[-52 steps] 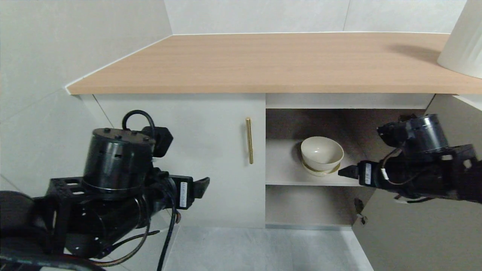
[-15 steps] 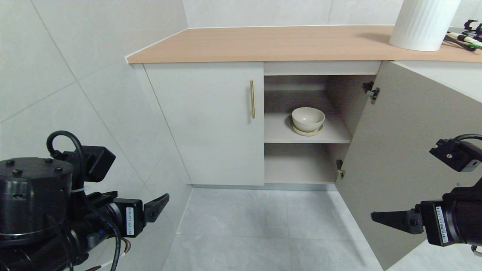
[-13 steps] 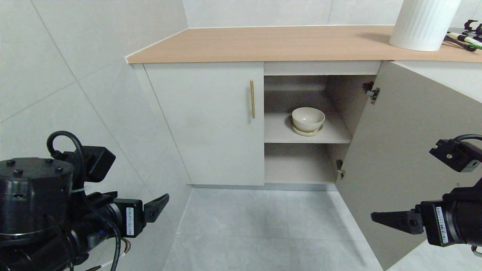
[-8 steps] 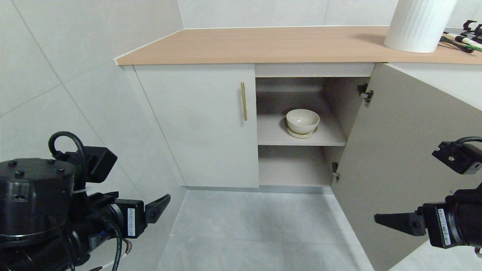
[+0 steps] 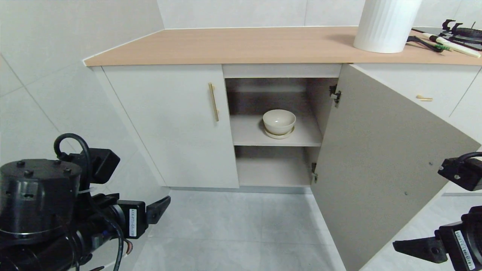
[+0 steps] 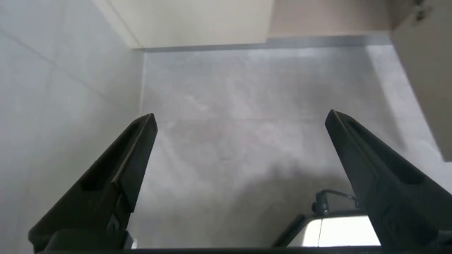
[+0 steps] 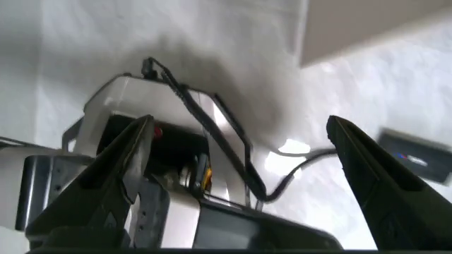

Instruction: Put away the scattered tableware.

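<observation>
With left end effector [image 6: 239,118] and right end effector [image 7: 239,121] gaping empty, I favour pushing the door [image 5: 376,158] right of the bowl [image 5: 279,121] flat-on.

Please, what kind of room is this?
Most likely a kitchen: a wooden countertop over a cabinet, a bowl on its shelf, and what looks like a hob at the countertop's right end.

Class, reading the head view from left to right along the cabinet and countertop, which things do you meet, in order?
gold handle → bowl → hinge → white ribbed container → utensils
</observation>
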You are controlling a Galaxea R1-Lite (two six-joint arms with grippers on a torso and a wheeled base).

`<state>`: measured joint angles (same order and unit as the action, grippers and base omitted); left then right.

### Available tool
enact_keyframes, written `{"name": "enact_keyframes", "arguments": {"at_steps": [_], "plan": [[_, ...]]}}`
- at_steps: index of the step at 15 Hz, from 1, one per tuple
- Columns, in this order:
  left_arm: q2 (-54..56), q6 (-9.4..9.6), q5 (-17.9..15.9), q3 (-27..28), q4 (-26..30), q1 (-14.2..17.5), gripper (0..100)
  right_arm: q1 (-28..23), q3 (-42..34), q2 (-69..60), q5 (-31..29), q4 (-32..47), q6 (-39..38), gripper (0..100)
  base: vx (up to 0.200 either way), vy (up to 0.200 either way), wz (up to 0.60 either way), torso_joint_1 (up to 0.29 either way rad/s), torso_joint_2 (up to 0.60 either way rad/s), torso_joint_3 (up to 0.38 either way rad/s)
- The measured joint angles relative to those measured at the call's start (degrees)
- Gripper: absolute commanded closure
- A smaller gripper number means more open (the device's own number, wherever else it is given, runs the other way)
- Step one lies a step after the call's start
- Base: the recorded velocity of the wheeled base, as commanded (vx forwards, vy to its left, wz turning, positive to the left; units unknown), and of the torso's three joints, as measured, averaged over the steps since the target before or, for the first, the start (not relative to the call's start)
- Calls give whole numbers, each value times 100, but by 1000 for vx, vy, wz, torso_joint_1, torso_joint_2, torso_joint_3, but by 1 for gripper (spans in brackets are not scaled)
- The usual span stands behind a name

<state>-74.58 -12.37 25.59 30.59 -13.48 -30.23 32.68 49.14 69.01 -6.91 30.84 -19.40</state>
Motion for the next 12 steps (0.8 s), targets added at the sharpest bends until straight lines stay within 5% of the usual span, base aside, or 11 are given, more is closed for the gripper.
{"name": "enact_keyframes", "arguments": {"at_steps": [5, 12], "plan": [[-11, 1, -5, -18, -11, -2, 0, -61, 725, -608, -499, 1240, 227, 0, 0, 0, 0, 0, 0, 0], [-13, 0, -2, -7, -11, 2, 0, -1045, 1287, -1325, -870, 1310, 791, 0, 0, 0, 0, 0, 0, 0]]}}
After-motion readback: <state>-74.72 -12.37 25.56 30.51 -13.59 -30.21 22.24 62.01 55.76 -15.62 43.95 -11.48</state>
